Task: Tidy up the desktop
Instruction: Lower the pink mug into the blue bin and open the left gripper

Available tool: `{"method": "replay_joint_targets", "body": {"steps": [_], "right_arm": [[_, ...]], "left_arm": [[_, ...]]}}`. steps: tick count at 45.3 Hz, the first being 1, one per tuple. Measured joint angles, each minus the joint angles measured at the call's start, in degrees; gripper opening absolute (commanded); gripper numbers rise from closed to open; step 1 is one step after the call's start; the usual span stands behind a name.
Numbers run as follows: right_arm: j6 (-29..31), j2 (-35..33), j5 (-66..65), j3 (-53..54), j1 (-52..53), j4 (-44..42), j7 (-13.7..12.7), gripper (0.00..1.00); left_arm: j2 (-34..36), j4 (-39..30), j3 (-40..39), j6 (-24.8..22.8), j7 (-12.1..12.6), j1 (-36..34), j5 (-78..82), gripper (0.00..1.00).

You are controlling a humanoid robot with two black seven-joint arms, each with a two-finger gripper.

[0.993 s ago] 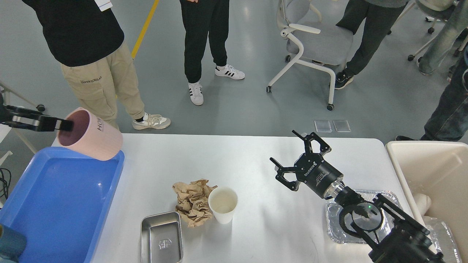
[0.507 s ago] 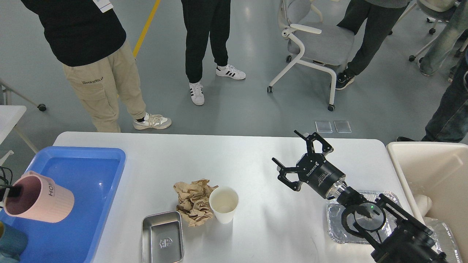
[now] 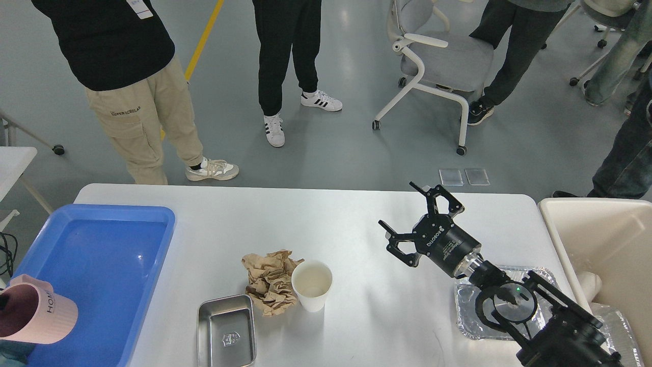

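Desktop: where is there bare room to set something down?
On the desktop, the far strip between the blue tray and right gripper is bare, as is the patch between the paper cup and foil tray. Crowded: crumpled brown paper, cup and steel tin together.

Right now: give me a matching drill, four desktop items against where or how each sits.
Items:
1. pink cup
2. paper cup
3. steel tin
4. foil tray

Places:
A. under the right arm
B. tilted over the blue tray
C. near edge, empty
D. upright beside the crumpled brown paper

Pairs: 1-B, 2-D, 3-C, 4-A
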Motion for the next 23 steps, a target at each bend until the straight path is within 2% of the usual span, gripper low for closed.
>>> {"method": "replay_joint_targets", "body": {"steps": [7,23], "right_arm": [[0.0,-0.19,0.0,-0.09,-0.06,0.0,0.0,1.0],[0.0,-0.23,0.07,-0.02,-0.53,0.07,0.0,1.0]], "left_arm": [[-4.53,5.06,0.08,1.92,0.08,2.24,-0.13,0.05],[-11.01,9.94,-0.47,5.61,0.28,9.3,-0.75,0.06]]}}
